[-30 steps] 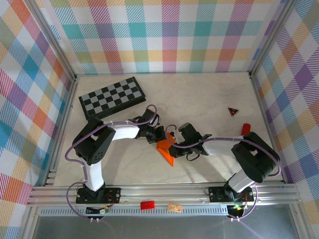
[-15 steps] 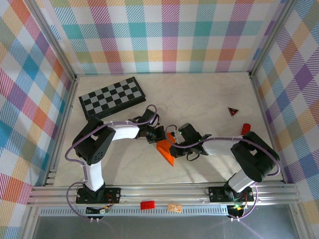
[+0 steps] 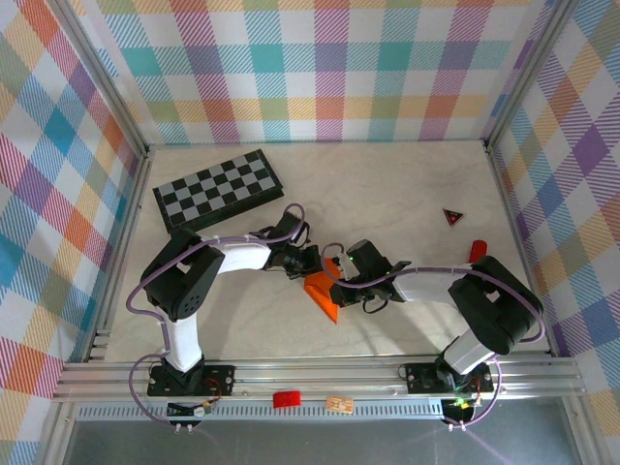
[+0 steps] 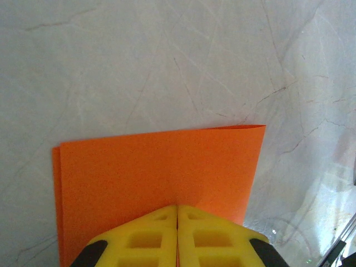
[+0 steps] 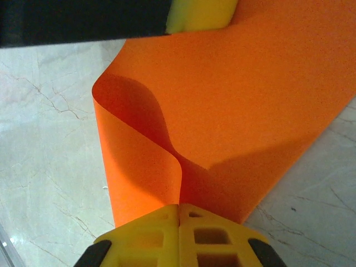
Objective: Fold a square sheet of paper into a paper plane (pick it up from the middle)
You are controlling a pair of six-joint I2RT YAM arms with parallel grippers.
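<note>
Left wrist view has the left gripper [image 4: 177, 214] pinched tight on the square sheet of paper [image 4: 161, 172], which is doubled over, two layers peeking out at its left edge, low over the marble-look table [image 4: 167, 55]. Right gripper [image 5: 179, 210] is clamped shut on the same sheet, where one layer bulges in a soft curl, no crease there. From above, the orange sits mid-table between both wrists. An early fold, I'd say, plane far from done. Next move calls for lining up edges, flattening that bulge and pressing a sharp crease without tearing
</note>
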